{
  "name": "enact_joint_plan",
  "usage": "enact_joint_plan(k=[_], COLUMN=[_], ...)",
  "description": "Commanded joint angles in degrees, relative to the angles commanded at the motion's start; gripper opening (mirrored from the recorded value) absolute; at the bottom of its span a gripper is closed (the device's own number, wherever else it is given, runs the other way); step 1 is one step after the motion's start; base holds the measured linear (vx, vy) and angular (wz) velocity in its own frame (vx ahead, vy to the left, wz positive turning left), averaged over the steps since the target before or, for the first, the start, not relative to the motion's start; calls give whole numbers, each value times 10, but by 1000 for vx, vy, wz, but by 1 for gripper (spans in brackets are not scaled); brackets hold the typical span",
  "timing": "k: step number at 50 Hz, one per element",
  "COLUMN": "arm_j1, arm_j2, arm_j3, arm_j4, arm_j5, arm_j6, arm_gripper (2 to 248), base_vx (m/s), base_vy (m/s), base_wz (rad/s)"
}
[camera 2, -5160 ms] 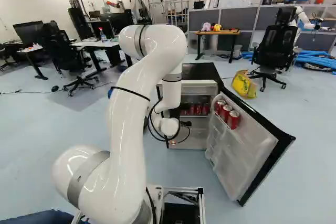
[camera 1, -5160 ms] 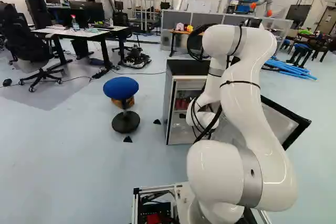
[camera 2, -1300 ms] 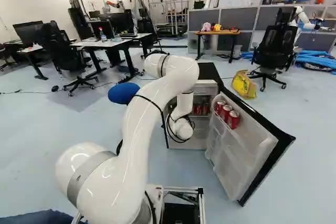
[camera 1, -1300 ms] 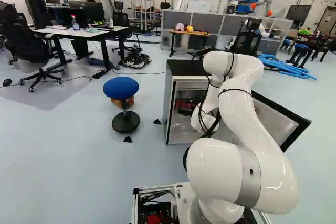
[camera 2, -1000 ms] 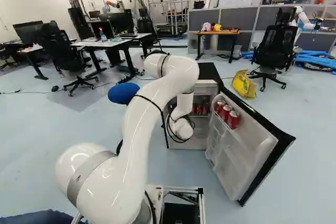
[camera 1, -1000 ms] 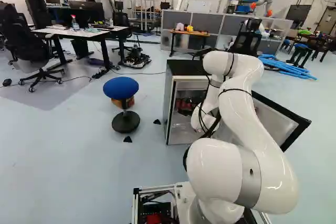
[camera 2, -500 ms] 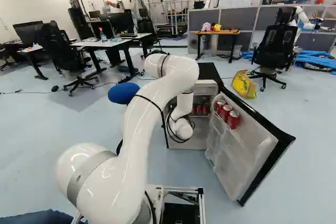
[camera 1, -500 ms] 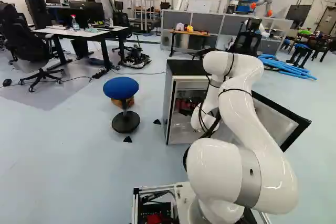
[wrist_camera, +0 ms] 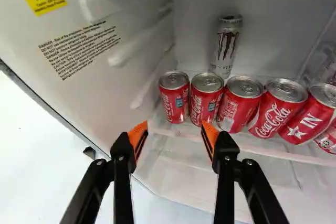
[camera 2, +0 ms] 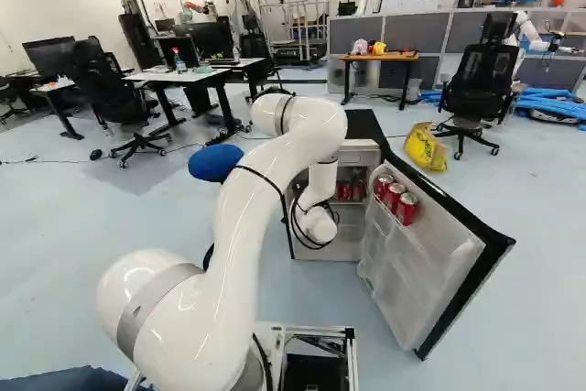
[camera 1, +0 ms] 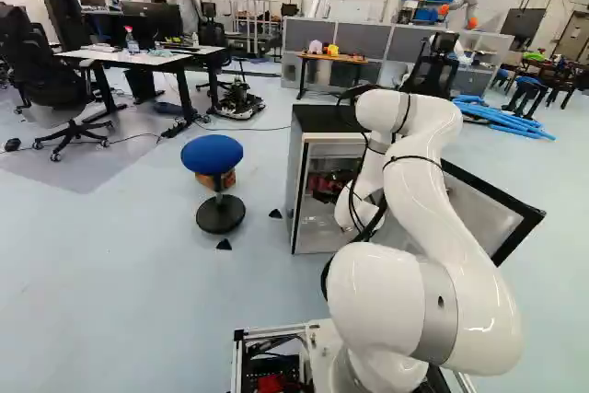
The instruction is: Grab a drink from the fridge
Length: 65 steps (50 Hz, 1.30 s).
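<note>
The open hand (wrist_camera: 175,125) stands before the shelf (wrist_camera: 252,147); aim squarely at its end can (wrist_camera: 174,98) straight ahead, easing one finger past the neighbouring can (wrist_camera: 205,99) before closing gently.

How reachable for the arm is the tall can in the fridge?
Probably not directly: a row of red cans stands between the open gripper and the tall can.

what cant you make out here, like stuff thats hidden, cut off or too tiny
White can, lower part: wrist view, hidden by the red cans.
Outermost red can: wrist view, cut off by the picture's edge.
Gripper: right base view, hidden behind the arm.
Items on the wooden desk: both base views, too small to identify.
</note>
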Motion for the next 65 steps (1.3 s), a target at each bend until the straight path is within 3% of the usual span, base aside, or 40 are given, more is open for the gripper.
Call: enact_joint_plan(k=[42,65], arm_j1=[5,5], arm_j2=[-11,-20], arm_j3=[-24,-44], arm_j4=[-39,-42], arm_j5=[0,0], arm_j6=[0,0], arm_gripper=[157,157], base_vx=[0,0], base_vy=[0,0], base_wz=[0,0])
